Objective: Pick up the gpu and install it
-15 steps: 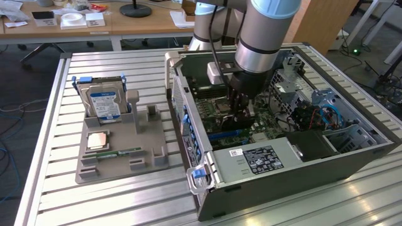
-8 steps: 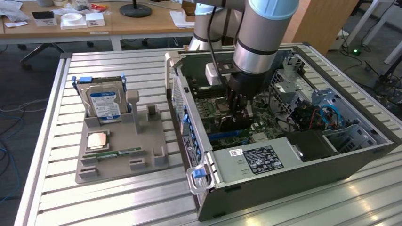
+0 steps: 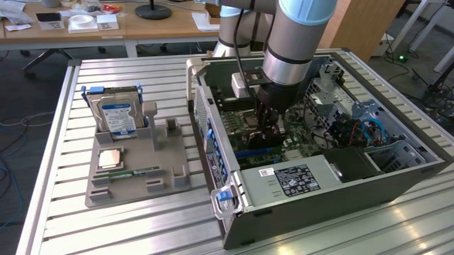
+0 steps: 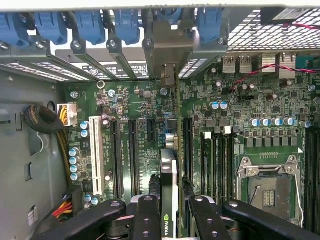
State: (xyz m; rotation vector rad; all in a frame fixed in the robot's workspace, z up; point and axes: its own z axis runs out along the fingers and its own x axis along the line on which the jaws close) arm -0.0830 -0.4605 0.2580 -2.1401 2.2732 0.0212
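In the wrist view the gpu (image 4: 169,187) stands edge-on between my fingers (image 4: 146,217), a green logo on its near edge. It runs over the motherboard (image 4: 135,100) toward the rear wall, where its silver bracket (image 4: 166,50) sits among the slot covers. My gripper (image 4: 175,217) is shut on the card. In the exterior view the gripper (image 3: 269,130) reaches straight down into the open computer case (image 3: 305,191), low over the board, and the arm hides most of the card. Whether the card sits in a slot, I cannot tell.
Beside the case, a grey tray (image 3: 163,186) holds a hard drive (image 3: 117,117), a memory stick (image 3: 131,172) and a chip (image 3: 110,158). Inside are a power supply (image 3: 298,178), blue latches (image 4: 90,25), a white slot (image 4: 95,155), a CPU socket (image 4: 270,187) and cables (image 4: 45,117).
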